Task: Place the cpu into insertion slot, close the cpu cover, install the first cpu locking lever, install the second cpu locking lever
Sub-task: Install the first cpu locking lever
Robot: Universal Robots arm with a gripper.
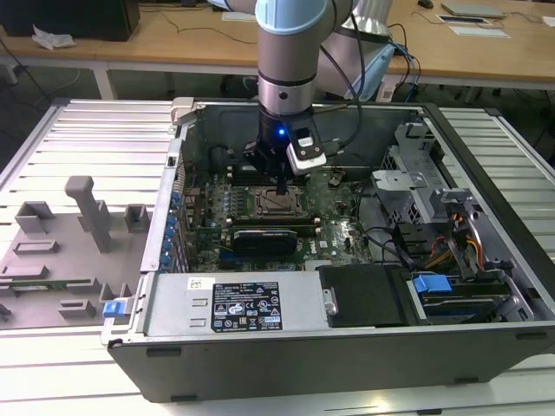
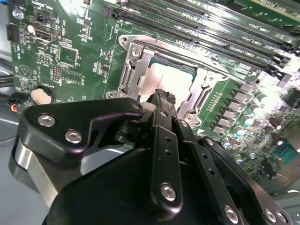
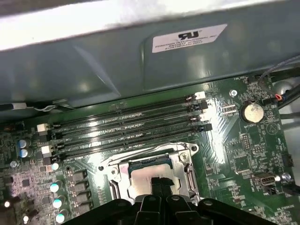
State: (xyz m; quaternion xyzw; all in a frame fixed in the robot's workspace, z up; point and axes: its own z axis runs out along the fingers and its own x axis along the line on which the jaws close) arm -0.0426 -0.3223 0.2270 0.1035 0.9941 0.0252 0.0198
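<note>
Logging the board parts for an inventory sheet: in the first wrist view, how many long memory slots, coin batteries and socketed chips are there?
memory slots: 4
coin battery: 1
cpu: 1
Total: 6

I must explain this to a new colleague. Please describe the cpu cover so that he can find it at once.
Look inside the open computer case at the green circuit board. Beside the long narrow memory slots sits a square socket, and the cpu cover is the thin silver metal frame lying around the grey cpu. Only it has a large square window.
</note>
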